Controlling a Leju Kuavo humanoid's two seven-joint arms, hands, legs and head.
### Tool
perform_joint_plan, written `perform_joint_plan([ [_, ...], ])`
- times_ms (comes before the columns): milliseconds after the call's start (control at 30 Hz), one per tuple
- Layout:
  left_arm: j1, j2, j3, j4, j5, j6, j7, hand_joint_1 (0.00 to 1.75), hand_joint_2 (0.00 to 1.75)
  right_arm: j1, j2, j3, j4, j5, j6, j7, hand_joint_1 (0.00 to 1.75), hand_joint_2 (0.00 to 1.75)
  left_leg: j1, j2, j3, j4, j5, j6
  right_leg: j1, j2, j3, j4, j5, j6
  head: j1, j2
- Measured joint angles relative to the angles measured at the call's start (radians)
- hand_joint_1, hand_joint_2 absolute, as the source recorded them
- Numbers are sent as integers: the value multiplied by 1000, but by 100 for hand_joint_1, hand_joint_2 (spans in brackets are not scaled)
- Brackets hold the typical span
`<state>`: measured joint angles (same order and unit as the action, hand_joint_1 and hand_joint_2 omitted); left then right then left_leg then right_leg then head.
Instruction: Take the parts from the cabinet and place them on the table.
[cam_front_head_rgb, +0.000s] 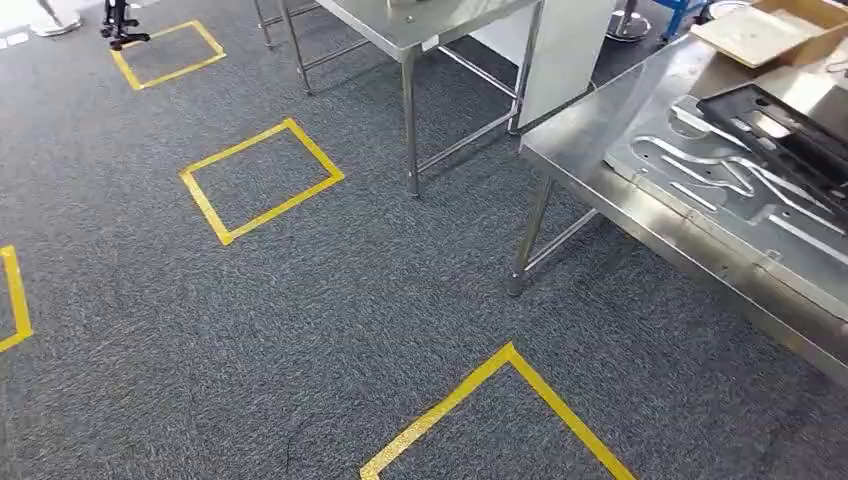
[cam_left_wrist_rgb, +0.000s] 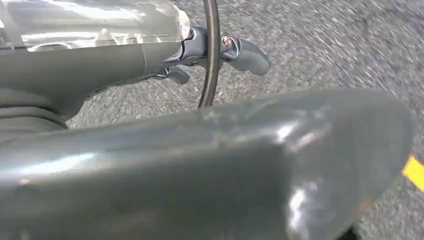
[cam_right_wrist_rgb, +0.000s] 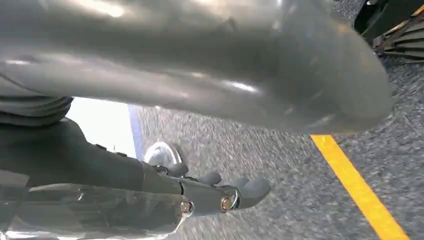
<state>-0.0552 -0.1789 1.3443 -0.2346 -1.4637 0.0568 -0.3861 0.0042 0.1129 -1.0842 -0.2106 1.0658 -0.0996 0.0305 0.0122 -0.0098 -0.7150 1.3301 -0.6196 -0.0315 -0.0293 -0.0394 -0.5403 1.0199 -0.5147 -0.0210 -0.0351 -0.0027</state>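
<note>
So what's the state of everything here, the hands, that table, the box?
Left hand: fingers out over the carpet, holding nothing visible.
Right hand: fingers out over the carpet, holding nothing visible.
Near table: loaded, parts lying on it.
Metal plate: flat on the near table.
Black tray: lying partly over the plate.
Box: open, flaps up.
Far table: standing; its top is mostly out of frame.

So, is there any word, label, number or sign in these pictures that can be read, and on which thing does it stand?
None can be read.
The yellow tape squares on the carpet are plain outlines, with no letters or numbers.
The metal plate and the black part on the steel table show no legible marking.
The cardboard box shows no print.
In both wrist views, the left hand and right hand bear no label.
</note>
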Motion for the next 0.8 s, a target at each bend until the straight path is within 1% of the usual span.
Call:
perform_joint_plan([
  [33,2,0,0,0,0,0,0,0,0,-1,-3,0,0,0,0,0,0,0,1,3,11,-22,25,-2,-1,-12,2,0,-3,2,0,0],
  [67,4,0,0,0,0,0,0,0,0,-2,-5,0,0,0,0,0,0,0,2,7,45,-89,66,-1,-1,-24,7,0,-6,5,0,0],
  [100,5,0,0,0,0,0,0,0,0,-3,-5,0,0,0,3,0,0,0,2,18,96,-184,112,1,-2,-36,14,0,-10,8,0,0],
  [133,4,1,0,0,0,0,0,0,0,-3,-6,0,1,0,3,0,0,0,0,49,144,-272,148,5,-2,-47,21,0,-14,13,0,0],
  [167,1,1,0,0,0,0,0,0,0,-2,-6,0,1,0,4,0,0,0,-9,75,157,-303,133,12,4,-56,23,0,-18,19,0,0],
  [200,-1,0,0,0,0,0,-1,0,0,-3,-6,0,2,0,4,0,0,0,-11,61,158,-307,139,22,6,-64,25,-1,-21,26,0,0],
  [233,1,0,0,0,0,0,0,0,0,-6,-6,0,2,0,4,0,0,0,-13,52,153,-304,138,26,5,-71,29,-3,-21,32,0,0],
  [267,4,1,0,0,0,0,0,0,0,-10,-6,0,2,0,4,0,0,0,-15,45,149,-304,136,31,5,-79,35,-10,-19,37,0,0],
  [300,6,0,0,0,0,0,0,0,0,-17,-6,1,2,0,4,0,0,0,-15,32,153,-316,140,40,7,-86,44,-16,-19,45,0,0],
  [333,8,0,0,0,0,0,0,0,0,-15,-6,2,2,0,4,0,0,0,-2,25,169,-330,151,50,1,-52,47,-9,-28,51,0,0],
  [367,7,-1,0,0,0,0,0,0,0,-13,-5,2,2,0,4,-1,0,0,-4,17,172,-335,153,55,0,-1,35,18,-51,50,0,0],
  [400,5,-1,0,0,0,0,0,0,0,-12,-2,2,2,0,5,0,0,0,-5,11,170,-335,156,62,1,22,1,84,-93,47,0,0],
  [433,3,-1,0,0,0,0,0,0,0,-10,3,2,2,0,4,0,0,0,-7,0,169,-335,155,64,1,32,-42,168,-134,45,0,0],
  [467,2,-1,0,0,0,0,0,0,0,-7,8,2,2,3,3,0,0,0,-10,-11,169,-335,154,66,1,35,-83,245,-161,46,0,0],
  [500,2,0,0,0,0,0,0,0,0,-5,10,2,2,5,3,0,0,0,-12,-25,170,-334,154,67,1,35,-110,289,-163,45,0,0],
  [533,3,0,0,0,1,0,0,0,0,-5,12,2,2,6,2,0,0,0,-12,-39,172,-333,153,66,1,36,-114,282,-140,45,0,0],
  [567,3,0,0,0,0,0,0,0,0,-4,14,2,2,7,1,0,0,0,-13,-55,174,-331,150,65,1,38,-99,234,-95,43,0,0],
  [600,3,0,0,0,0,0,0,0,0,-4,15,2,2,8,0,0,0,0,-12,-70,177,-328,148,63,0,45,-67,156,-40,41,0,0],
  [633,3,0,0,0,0,0,0,0,0,-3,15,2,2,8,0,0,0,0,-12,-84,178,-323,144,58,-1,69,-33,69,9,37,0,0],
  [667,3,-1,0,0,0,-1,0,0,0,0,15,2,2,8,0,0,0,0,-9,-92,166,-317,140,53,-4,135,-17,30,7,33,0,0],
  [700,-1,-2,0,0,0,-1,0,0,0,-1,15,2,2,8,0,-1,0,0,-15,-106,162,-304,134,43,-4,143,-20,12,4,34,0,0],
  [733,-1,-2,0,0,0,-1,0,0,0,-2,15,2,2,8,0,-2,0,0,-8,-116,156,-306,137,37,2,128,-20,17,4,33,0,0],
  [767,2,-1,0,0,0,-1,0,0,0,-3,15,2,2,8,0,-1,0,0,-4,-128,150,-310,138,29,8,118,-17,18,2,28,0,0],
  [800,4,-2,0,0,0,-1,0,0,0,-3,15,2,2,9,0,-1,0,0,-1,-141,151,-312,139,21,8,106,-14,14,3,22,0,0],
])
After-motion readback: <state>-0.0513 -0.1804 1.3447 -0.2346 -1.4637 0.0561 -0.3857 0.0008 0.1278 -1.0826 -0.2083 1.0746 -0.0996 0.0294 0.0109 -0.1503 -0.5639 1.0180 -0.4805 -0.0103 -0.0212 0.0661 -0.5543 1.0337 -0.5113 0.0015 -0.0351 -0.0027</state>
